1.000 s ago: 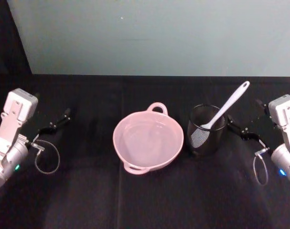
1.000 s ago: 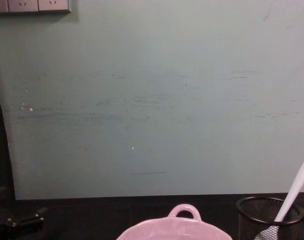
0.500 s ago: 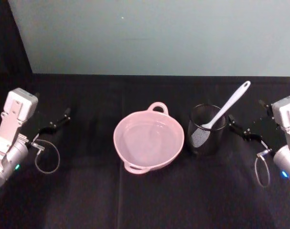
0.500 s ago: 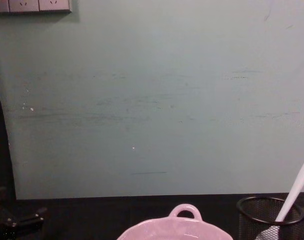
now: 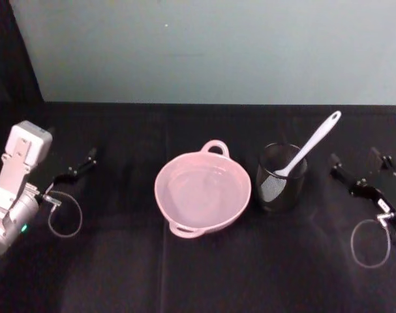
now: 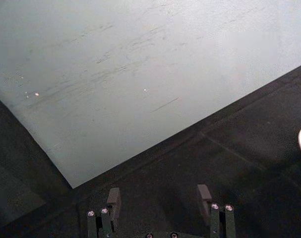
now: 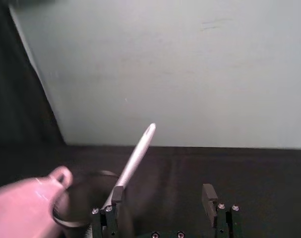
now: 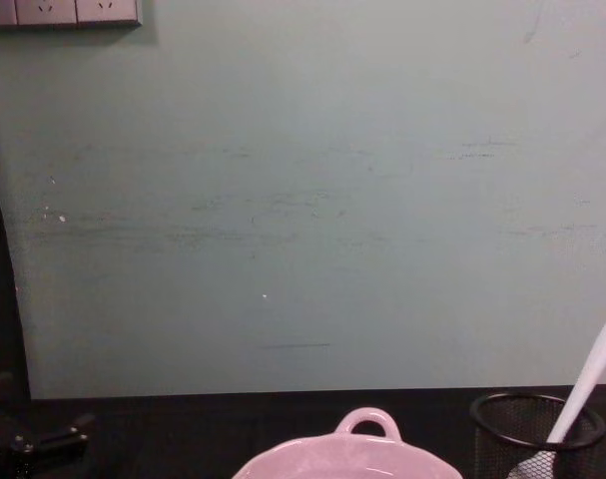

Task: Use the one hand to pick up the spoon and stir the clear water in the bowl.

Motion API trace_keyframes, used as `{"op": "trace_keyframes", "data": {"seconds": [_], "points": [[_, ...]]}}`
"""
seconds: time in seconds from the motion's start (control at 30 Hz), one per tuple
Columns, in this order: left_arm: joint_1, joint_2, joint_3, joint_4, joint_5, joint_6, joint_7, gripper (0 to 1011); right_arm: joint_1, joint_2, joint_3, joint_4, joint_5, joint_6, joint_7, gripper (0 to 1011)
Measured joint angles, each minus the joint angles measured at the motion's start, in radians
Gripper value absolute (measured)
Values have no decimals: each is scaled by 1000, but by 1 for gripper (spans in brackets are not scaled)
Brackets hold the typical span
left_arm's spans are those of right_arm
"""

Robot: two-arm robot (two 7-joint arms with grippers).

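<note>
A: Reading from the left, how far along was it?

B: The left gripper [image 5: 77, 166] sat parked near the left edge of the table [image 5: 198, 274], its fingers [image 6: 113, 198] spread with nothing between them. The bowl [image 5: 171, 176] stood mid-table, and the clear water [image 5: 204, 192] in it looked undisturbed.

A: And the spoon?

B: The spoon [image 5: 312, 147] leaned in the black mesh cup [image 5: 280, 192] just beside the bowl on its right. Its blade was down and its handle slanted up to the right. Nothing touched it.

A: The working hand?

B: The right gripper [image 5: 355, 160] was to the right of the cup and apart from it, wide open and empty. I judged nothing was done yet. The grasp, the lift out of the cup and the stirring were all left.
</note>
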Motion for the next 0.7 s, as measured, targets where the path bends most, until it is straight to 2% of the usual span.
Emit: {"op": "trace_keyframes", "data": {"seconds": [0.03, 0.07, 0.1, 0.13, 0.3, 0.47, 0.7], "points": [[0, 0, 0, 0, 0, 0, 0, 1011, -4, -8, 10, -2, 33, 3, 16, 1003], [0, 0, 0, 0, 0, 0, 0, 1011, -10, -25, 31, -3, 95, 10, 50, 1003], [0, 0, 0, 0, 0, 0, 0, 1011, -12, -33, 39, -3, 119, 14, 64, 1003], [0, 0, 0, 0, 0, 0, 0, 1011, -11, -49, 52, 4, 171, 25, 96, 1002], [0, 0, 0, 0, 0, 0, 0, 1011, 33, -98, 73, 64, 296, 86, 190, 1003], [0, 0, 0, 0, 0, 0, 0, 1011, 104, -139, 73, 149, 380, 133, 262, 1003], [0, 0, 0, 0, 0, 0, 0, 1011, 179, -174, 69, 237, 469, 162, 323, 1003]]}}
